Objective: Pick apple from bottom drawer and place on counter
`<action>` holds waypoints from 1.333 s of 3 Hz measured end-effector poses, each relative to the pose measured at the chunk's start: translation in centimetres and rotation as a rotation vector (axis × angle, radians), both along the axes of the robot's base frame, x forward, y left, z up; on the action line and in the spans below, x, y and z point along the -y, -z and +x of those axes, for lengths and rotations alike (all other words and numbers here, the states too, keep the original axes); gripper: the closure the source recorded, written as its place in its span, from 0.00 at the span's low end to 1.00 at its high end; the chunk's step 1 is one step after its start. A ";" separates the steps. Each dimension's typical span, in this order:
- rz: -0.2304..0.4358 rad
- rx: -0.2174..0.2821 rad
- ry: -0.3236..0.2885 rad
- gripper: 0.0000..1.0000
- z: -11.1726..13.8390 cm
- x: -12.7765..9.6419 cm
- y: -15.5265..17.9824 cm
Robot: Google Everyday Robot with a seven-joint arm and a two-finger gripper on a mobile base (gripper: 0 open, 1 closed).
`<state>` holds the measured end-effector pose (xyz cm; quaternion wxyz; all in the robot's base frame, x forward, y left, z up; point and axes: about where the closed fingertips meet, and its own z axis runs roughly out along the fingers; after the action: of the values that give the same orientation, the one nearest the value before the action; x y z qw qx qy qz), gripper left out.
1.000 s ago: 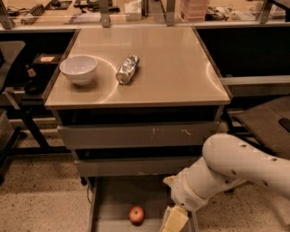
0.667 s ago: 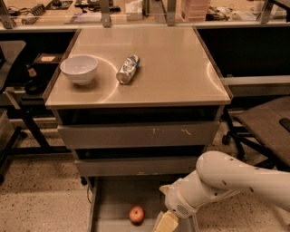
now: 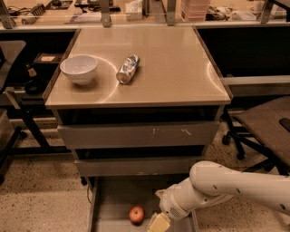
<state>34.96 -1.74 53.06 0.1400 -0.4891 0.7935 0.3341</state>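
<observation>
The apple [image 3: 136, 214], small, round and red-orange, lies on the grey floor of the open bottom drawer [image 3: 108, 199] at the lower edge of the camera view. My gripper [image 3: 157, 224] hangs over the drawer just right of the apple, on the end of the white arm that comes in from the right. Only the top of a yellowish finger shows; the rest is cut off by the frame edge. The counter [image 3: 172, 68] is the glossy beige top of the cabinet above.
A white bowl [image 3: 79, 69] and a crushed silver can [image 3: 128, 69] lie on the counter's left half. Two shallower grey drawers [image 3: 136, 135] sit above the open one. A chair [image 3: 267, 131] stands at the right, a cluttered desk [image 3: 90, 13] behind.
My arm has moved left and down across the open drawer, bringing the gripper closer to the apple. The apple, bowl and can have not moved.
</observation>
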 end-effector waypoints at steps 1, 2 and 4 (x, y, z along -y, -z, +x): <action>0.005 0.001 0.014 0.00 -0.3 0.0 1.0; 0.010 0.003 0.055 0.00 1.2 0.9 4.7; 0.112 -0.031 0.155 0.00 4.3 3.7 12.9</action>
<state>39.28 -5.42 40.12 0.1805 -0.4124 0.8110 0.3736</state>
